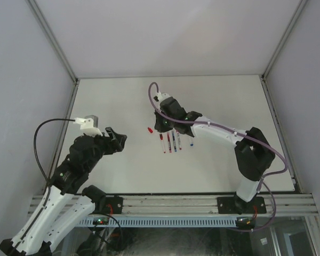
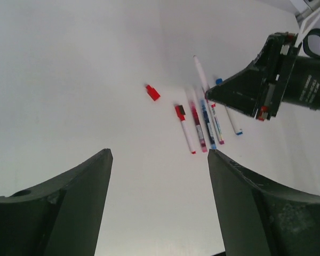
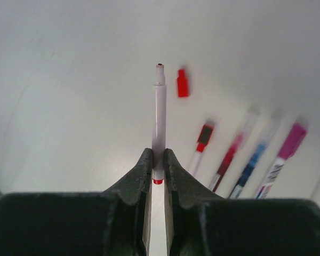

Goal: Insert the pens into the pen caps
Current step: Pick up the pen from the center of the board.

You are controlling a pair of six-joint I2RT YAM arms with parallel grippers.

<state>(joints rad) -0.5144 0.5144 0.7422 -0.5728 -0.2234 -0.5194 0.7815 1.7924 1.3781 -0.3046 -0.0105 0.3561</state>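
Two grippers are seen above a white counter [image 1: 106,101] enclosed by pale walls. The right gripper [image 3: 158,156] is closed on a white pen [image 3: 159,114], which is clamped between the jaws near its red-banded rear end. The barrel is pointed away from the wrist camera, and its small dark uncapped tip is shown at the far end. A loose red cap [image 3: 182,84] is found on the counter just beyond that tip and slightly to its right, apart from it. How high the white pen is held over the counter cannot be told.

The left gripper [image 2: 159,153] is held open, with its jaws spread wide and nothing between them. It is positioned over a bare part of the counter, left of the pens in the overhead view and well apart from the right gripper.

Four pens [image 2: 198,128] are laid side by side on the counter in a tight, roughly parallel row just beside the right gripper. Counted from the red cap's side, the row is made up of a red-capped pen [image 3: 202,140], a dark red or magenta one, a blue one and a magenta-capped pen [image 3: 288,146]. A fifth pen [image 2: 233,121] with a blue end is seen just past the row, partly hidden behind the right gripper in the left wrist view. A blue piece [image 2: 219,81] is shown near its other end; whether it is a loose cap or part of that pen cannot be told.
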